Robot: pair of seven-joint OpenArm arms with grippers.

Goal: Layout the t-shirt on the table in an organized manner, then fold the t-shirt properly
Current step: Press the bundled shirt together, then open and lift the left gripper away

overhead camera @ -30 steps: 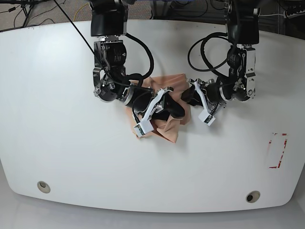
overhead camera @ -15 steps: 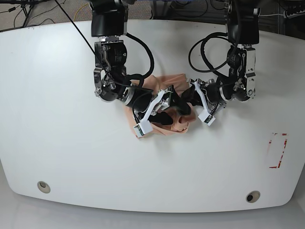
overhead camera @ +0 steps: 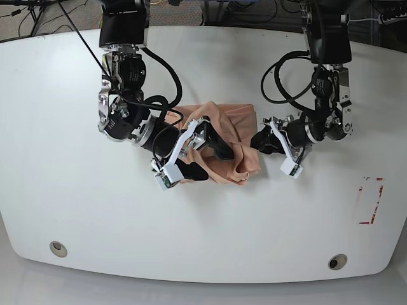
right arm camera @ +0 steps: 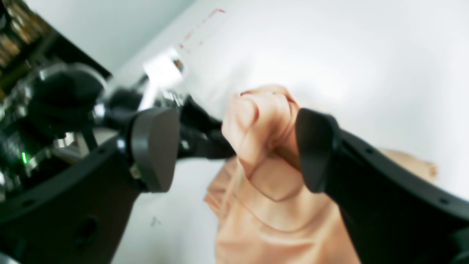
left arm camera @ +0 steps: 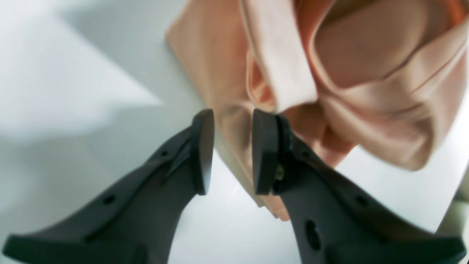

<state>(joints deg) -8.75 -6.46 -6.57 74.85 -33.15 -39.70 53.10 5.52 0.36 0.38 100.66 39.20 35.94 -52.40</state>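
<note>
Base view, right hand (overhead camera: 208, 154) apparently reopened, t-shirt (overhead camera: 238, 136) flatter

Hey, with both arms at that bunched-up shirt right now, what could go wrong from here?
1. The right gripper is open above a raised fold of the shirt; closing on it may catch several layers and deepen the bunch.
2. The left gripper is partly shut at the shirt's edge, holding nothing, so a pull may slip.
3. The arms sit close and may collide.

Peach t-shirt (overhead camera: 229, 136) lies bunched mid-table (overhead camera: 70, 197).
</note>
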